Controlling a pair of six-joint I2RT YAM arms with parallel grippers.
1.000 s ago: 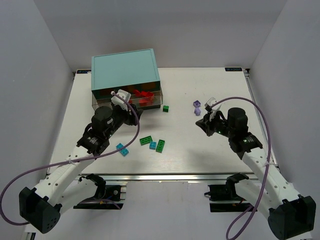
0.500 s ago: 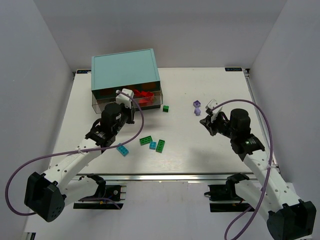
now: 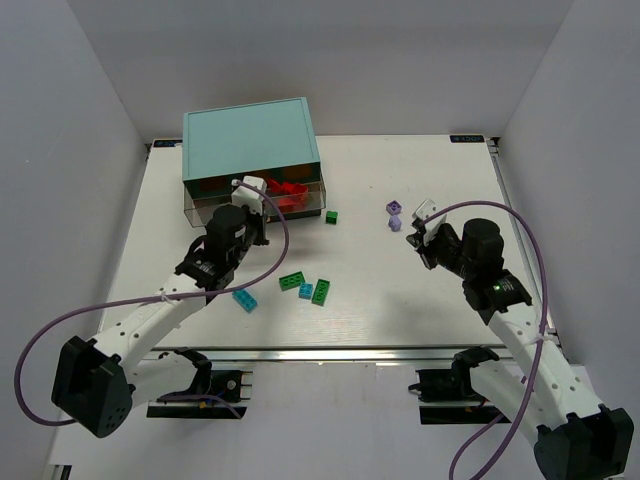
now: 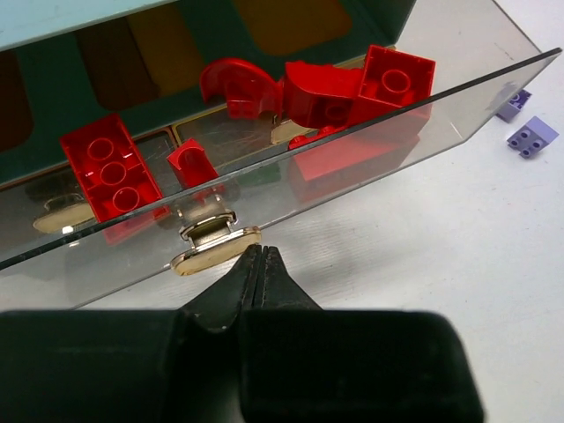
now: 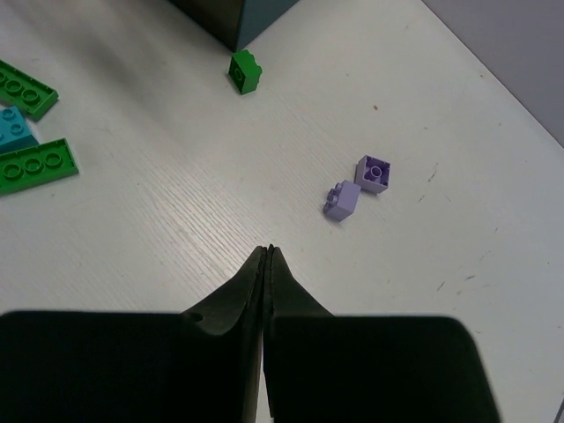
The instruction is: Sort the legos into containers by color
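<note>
— So, where do the legos stand?

— The red bricks [image 4: 326,84] look done. Several lie inside the one drawer [image 4: 449,119] that stands pulled out of the cabinet [image 3: 250,140], and I see no red anywhere else on the table [image 3: 420,320].

— And the other colours?

— All loose. A green cube [image 5: 245,71] sits just beside the cabinet's front right corner. Two lavender pieces [image 5: 374,173] lie side by side to the right of the cabinet, apart from it. Well in front of the cabinet's right end are two green plates [image 3: 292,281] with a cyan brick [image 3: 306,290] between them. A second cyan brick [image 3: 245,299] lies in front of the cabinet's middle.

— So three colours to go?

— By my reading, yes. Green, cyan and lavender each need a drawer, and the cabinet's other drawers look shut as far as I can tell.

— What about the arms?

— The left pincer [image 4: 262,264] is pressed together and holds nothing. Its tip is just beside the cream knob [image 4: 216,249] on the open drawer's front, but I cannot tell whether it touches. The right pincer [image 5: 267,260] is pressed together too, also empty. It hovers over the table on the side of the lavender pieces away from the cabinet.

— Next step?

— Probably the red drawer gets pushed home, then another is opened for the next colour.
</note>
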